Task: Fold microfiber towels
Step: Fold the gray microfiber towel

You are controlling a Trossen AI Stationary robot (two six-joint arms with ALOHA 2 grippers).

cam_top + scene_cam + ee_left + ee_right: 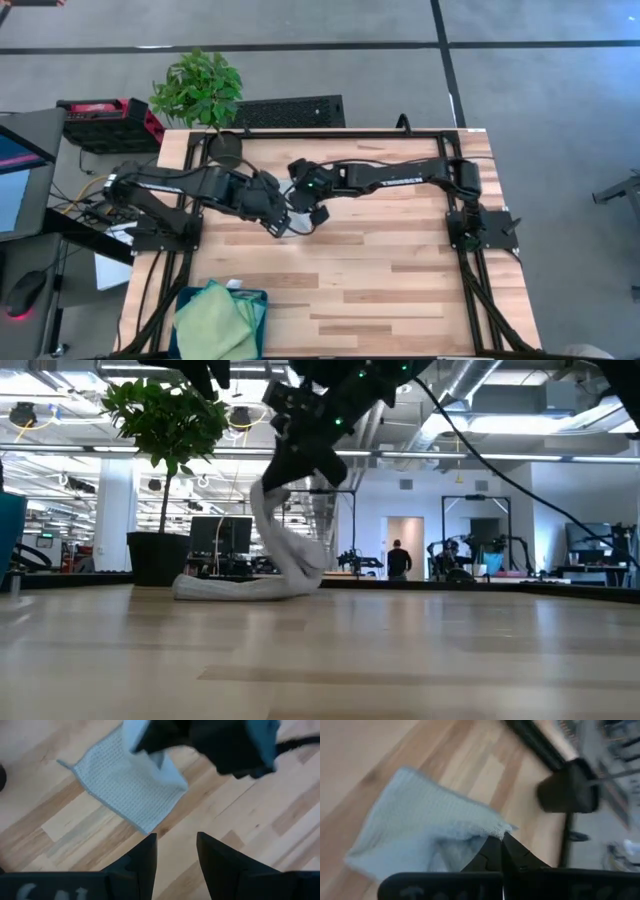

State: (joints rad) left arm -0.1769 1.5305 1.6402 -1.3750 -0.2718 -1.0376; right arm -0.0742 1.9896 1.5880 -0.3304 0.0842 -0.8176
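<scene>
Two dark robot arms meet near the centre of a wooden counter (400,270) in the overhead view, where the right end effector (501,840) pinches a corner of a pale grey microfiber towel (275,565) and holds it up off the wood. In the low view the towel hangs from that pinch at upper centre of the frame, curving down to a bunched end that rests on the counter at centre left. The right wrist view shows the closed fingers meeting on the towel's edge, the cloth spreading away toward the left of that frame. The left end effector (176,855) hovers just beside its partner, its two dark fingers (145,857) parted by a narrow gap and holding nothing; its wrist view looks down on the towel's flat portion in the upper left of the frame. At the lower left of the overhead frame, a light green towel (210,322) lies heaped in a dark teal-blue bin (262,300) at the counter's front edge. A potted plant (200,90) stands at the counter's upper left corner. A person (399,560) stands far off in the room behind, right of centre in the low view.
</scene>
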